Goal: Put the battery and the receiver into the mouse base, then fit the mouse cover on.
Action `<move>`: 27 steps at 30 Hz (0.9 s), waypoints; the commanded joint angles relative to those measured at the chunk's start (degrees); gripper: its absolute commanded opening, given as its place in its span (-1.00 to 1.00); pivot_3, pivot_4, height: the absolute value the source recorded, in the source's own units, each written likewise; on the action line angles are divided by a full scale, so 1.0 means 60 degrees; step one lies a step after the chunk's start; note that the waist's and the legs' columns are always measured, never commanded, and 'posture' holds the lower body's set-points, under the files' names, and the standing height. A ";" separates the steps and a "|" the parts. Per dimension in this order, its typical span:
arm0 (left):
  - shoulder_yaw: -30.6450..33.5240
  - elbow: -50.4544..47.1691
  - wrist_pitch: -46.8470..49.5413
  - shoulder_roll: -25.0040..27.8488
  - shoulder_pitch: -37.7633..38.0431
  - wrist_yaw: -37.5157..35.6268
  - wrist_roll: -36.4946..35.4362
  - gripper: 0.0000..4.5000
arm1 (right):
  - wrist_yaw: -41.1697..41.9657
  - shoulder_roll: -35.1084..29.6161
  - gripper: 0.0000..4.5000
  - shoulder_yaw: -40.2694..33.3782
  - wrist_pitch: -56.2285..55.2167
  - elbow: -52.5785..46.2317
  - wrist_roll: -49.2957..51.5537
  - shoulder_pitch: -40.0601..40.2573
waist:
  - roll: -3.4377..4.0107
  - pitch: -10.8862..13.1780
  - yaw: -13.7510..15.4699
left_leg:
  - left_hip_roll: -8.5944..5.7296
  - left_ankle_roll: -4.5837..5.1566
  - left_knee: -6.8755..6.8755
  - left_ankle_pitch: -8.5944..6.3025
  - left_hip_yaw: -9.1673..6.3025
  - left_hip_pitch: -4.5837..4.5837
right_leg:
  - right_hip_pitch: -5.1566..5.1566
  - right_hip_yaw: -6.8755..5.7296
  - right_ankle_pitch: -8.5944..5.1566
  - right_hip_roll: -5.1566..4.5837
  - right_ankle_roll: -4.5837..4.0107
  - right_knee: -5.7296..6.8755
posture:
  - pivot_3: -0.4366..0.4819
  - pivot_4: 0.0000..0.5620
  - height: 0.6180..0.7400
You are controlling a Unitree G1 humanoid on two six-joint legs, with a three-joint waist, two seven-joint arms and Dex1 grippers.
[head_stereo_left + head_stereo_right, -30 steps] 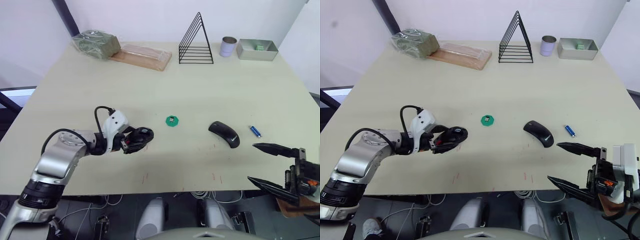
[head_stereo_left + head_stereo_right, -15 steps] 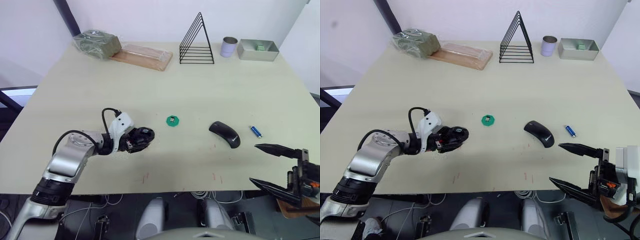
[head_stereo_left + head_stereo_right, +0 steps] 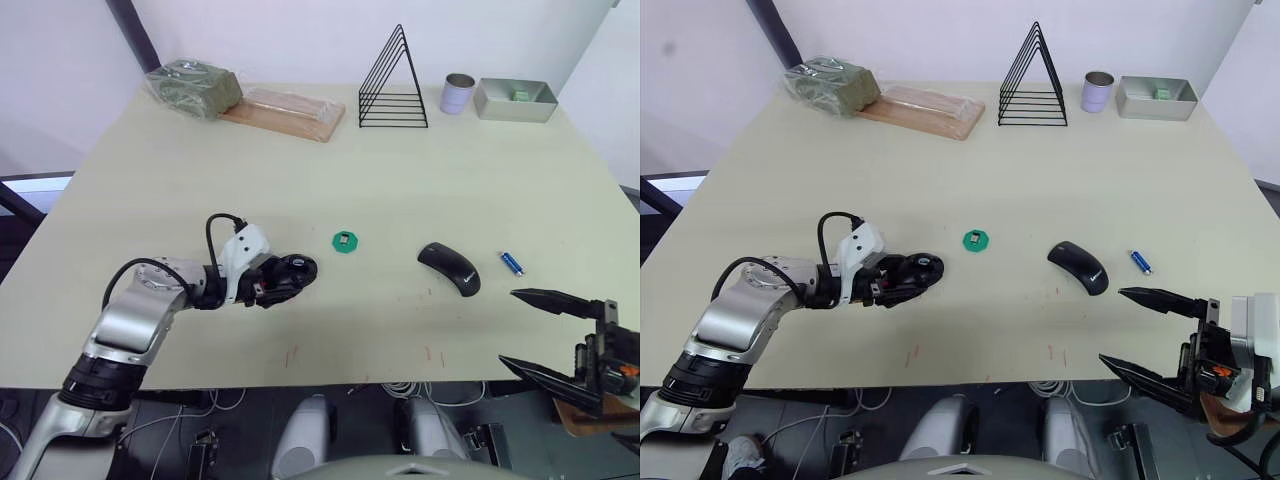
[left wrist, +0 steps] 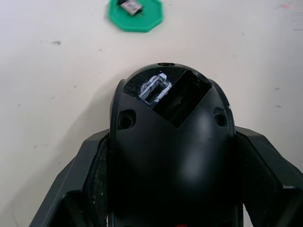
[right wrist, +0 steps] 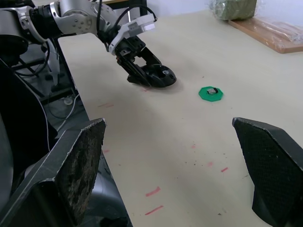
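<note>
The mouse base (image 3: 288, 274) lies at the table's (image 3: 300, 180) near-left, clamped in the left gripper (image 3: 268, 283), its long axis pointing toward two o'clock at the receiver (image 3: 345, 239). The mouse cover (image 3: 449, 267), with a pale unreadable logo, lies right of it; beyond, at three o'clock, is the battery (image 3: 511, 263). The right gripper (image 3: 530, 332) is spread wide.

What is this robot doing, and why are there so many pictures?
It's a robot with two arms, each ending in a two-fingered gripper. Two pictures come from its head, looking down at the table. Two come from cameras on its wrists. The left gripper holds the mouse base, open on top. The right gripper is open, holding nothing. On the table lie the mouse cover, a blue battery, and the tiny receiver on a green disc.
</note>
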 commanded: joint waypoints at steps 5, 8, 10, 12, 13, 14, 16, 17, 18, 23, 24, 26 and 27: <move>-0.2458 -0.1001 0.0344 -0.0317 -0.1993 -0.0365 0.1325 0.30 | -0.0073 0.0045 1.00 -0.0764 -0.0065 -0.0337 0.0165 0.0478 | -0.0004 0.0001 0.0008 | -0.0021 0.0001 0.0010 0.0000 0.0004 0.0002 | 0.0015 0.0002 -0.0003 0.0006 -0.0004 0.0001 | -0.05 -0.47 1.00; -0.3254 -0.0567 0.0197 -0.0843 -0.2751 -0.0660 0.1661 0.30 | -0.0131 0.0072 1.00 -0.1043 -0.0008 -0.0436 0.0295 0.0745 | -0.0002 0.0001 -0.0032 | -0.0018 0.0001 0.0008 0.0000 0.0002 0.0003 | 0.0014 0.0005 0.0001 0.0020 0.0004 0.0001 | -0.05 -0.47 1.00; -0.3662 -0.0301 0.0176 -0.1276 -0.3136 -0.0734 0.1866 0.30 | -0.0210 0.0091 1.00 -0.1242 0.0056 -0.0490 0.0422 0.0884 | -0.0005 0.0001 -0.0037 | -0.0018 0.0001 0.0008 0.0000 0.0000 0.0000 | 0.0013 0.0005 0.0001 0.0027 0.0004 0.0001 | -0.05 -0.47 1.00; -0.4007 0.0000 0.0153 -0.1692 -0.3467 -0.0743 0.2084 0.30 | -0.0220 0.0095 1.00 -0.1432 0.0075 -0.0526 0.0430 0.1051 | -0.0004 0.0001 -0.0036 | -0.0017 0.0001 0.0008 0.0000 -0.0001 0.0001 | 0.0015 0.0007 0.0001 0.0030 0.0004 0.0001 | -0.05 -0.47 1.00; -0.4123 0.0121 0.0107 -0.1867 -0.3586 -0.0750 0.2167 0.30 | -0.0212 0.0104 1.00 -0.1525 0.0075 -0.0533 0.0437 0.1126 | -0.0005 0.0001 -0.0037 | -0.0016 0.0001 0.0009 0.0001 -0.0003 0.0002 | 0.0015 0.0008 0.0001 0.0033 0.0004 0.0002 | -0.05 -0.47 1.00; -0.4204 0.0224 0.0122 -0.2033 -0.3688 -0.0745 0.2222 0.30 | -0.0210 0.0112 1.00 -0.1617 0.0099 -0.0537 0.0473 0.1206 | -0.0005 0.0001 -0.0037 | -0.0015 0.0001 0.0009 0.0001 -0.0003 0.0001 | 0.0015 0.0009 0.0001 0.0035 0.0004 0.0002 | -0.05 -0.47 1.00; -0.4423 0.0424 0.0092 -0.2302 -0.3845 -0.0721 0.2421 0.30 | -0.0147 0.0123 1.00 -0.1782 0.0118 -0.0528 0.0512 0.1364 | -0.0005 0.0001 -0.0037 | -0.0014 0.0001 0.0009 0.0000 -0.0003 0.0001 | 0.0014 0.0011 0.0001 0.0037 0.0004 0.0002 | -0.05 -0.47 1.00; -0.4538 0.0465 0.0108 -0.2418 -0.3880 -0.0731 0.2487 0.30 | -0.0105 0.0115 1.00 -0.1847 0.0133 -0.0519 0.0509 0.1447 | -0.0004 0.0001 -0.0038 | -0.0014 0.0001 0.0009 0.0001 -0.0003 0.0000 | 0.0014 0.0012 0.0001 0.0037 0.0004 0.0002 | -0.05 -0.47 1.00; -0.4629 0.0487 0.0199 -0.2528 -0.3903 -0.0710 0.2546 0.30 | -0.0054 0.0095 1.00 -0.1893 0.0141 -0.0508 0.0498 0.1518 | -0.0003 0.0001 -0.0038 | -0.0014 0.0001 0.0009 0.0000 -0.0002 0.0001 | 0.0014 0.0014 0.0001 0.0037 0.0004 0.0002 | -0.05 -0.47 1.00; -0.5215 0.0322 0.0508 -0.2654 -0.3619 -0.0578 0.3129 0.30 | -0.0162 0.0032 1.00 -0.1806 0.0239 -0.0425 0.0621 0.1396 | -0.0004 0.0000 -0.0039 | -0.0012 0.0001 0.0009 0.0000 -0.0002 0.0002 | 0.0014 0.0017 0.0001 0.0038 0.0004 0.0003 | -0.05 -0.47 1.00; -0.5258 0.0212 0.0700 -0.2671 -0.3562 -0.0580 0.3142 0.30 | -0.0187 0.0026 1.00 -0.1785 0.0269 -0.0447 0.0643 0.1387 | -0.0003 -0.0001 -0.0038 | -0.0012 0.0001 0.0009 0.0000 -0.0003 0.0003 | 0.0014 0.0017 0.0001 0.0038 0.0004 0.0003 | -0.05 -0.47 1.00; -0.5352 0.0089 0.1027 -0.2661 -0.3500 -0.0582 0.3218 0.30 | -0.0226 0.0012 1.00 -0.1759 0.0363 -0.0511 0.0674 0.1414 | 0.0000 -0.0003 -0.0013 | -0.0011 0.0002 0.0009 0.0000 -0.0005 0.0003 | 0.0017 0.0017 0.0000 0.0036 0.0004 0.0003 | -0.05 -0.47 1.00; -0.5432 0.0077 0.1071 -0.2633 -0.3474 -0.0580 0.3304 0.30 | -0.0248 -0.0004 1.00 -0.1758 0.0415 -0.0535 0.0701 0.1418 | -0.0002 -0.0005 -0.0012 | -0.0011 0.0001 0.0009 0.0000 -0.0006 0.0003 | 0.0018 0.0016 0.0000 0.0036 0.0005 0.0003 | -0.05 -0.47 1.00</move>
